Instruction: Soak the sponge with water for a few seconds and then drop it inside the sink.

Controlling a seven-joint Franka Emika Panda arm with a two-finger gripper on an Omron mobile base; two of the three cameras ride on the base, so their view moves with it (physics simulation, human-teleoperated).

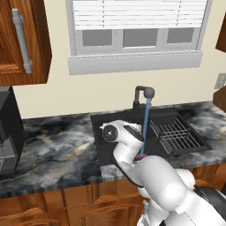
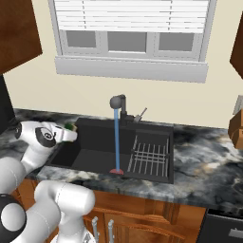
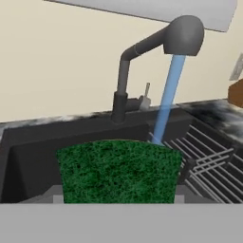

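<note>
Beside thin blue water (image 3: 167, 102) — coarse green sponge (image 3: 118, 171), gripper-held (image 3: 116, 199).

The flat sponge's dark green top (image 3: 118, 171) looks coarse and fibrous. The charcoal rectangular sink basin (image 2: 95, 161) and curved dark faucet (image 3: 142, 52) read matt; the grey marbled stone counter (image 1: 53, 150) is faintly glossy, the cabinets (image 1: 26, 39) polished brown wood.

Left and right base views: behind the arm, looking forward and down, sharing the sink (image 1: 110, 121) and faucet (image 2: 118, 102). Hand view: close, level, facing faucet and wall.
</note>
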